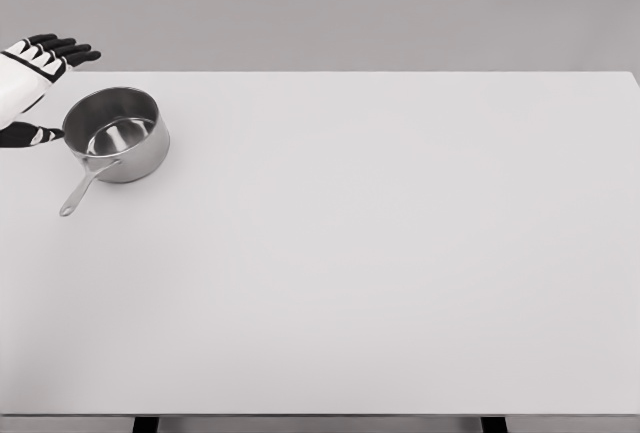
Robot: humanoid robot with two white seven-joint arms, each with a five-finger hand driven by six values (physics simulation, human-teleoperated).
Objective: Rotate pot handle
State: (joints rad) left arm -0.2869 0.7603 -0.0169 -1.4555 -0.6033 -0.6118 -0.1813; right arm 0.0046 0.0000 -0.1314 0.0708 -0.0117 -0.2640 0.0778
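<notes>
My left hand [35, 78] sits at the far left edge of the view, just beside the pot [115, 135] on its left side. The fingers [62, 49] are spread and extended above and behind the rim; the thumb [38, 135] reaches toward the pot's left wall. I cannot tell whether the thumb touches the wall. The hand holds nothing. My right hand is not in view.

The pot stands upright near the far left corner of the counter [380, 253]. It is a small, empty, polished steel saucepan. Its handle [80, 191] points toward me and slightly left, lying low over the counter.

Handling judgement:
- The pot is rigid and not fragile. Empty, it is probably light and will slide or spin readily on the smooth counter.
- The polished wall is slippery. A fingertip push on it may skid off rather than turn the pot.
- The handle is thin and long, so it gives the best leverage. Pressing sideways near its free end should turn the pot with little force.
- Alternatively, clasp the rim between thumb and fingers and twist. Keep the grip low to avoid tipping.
</notes>
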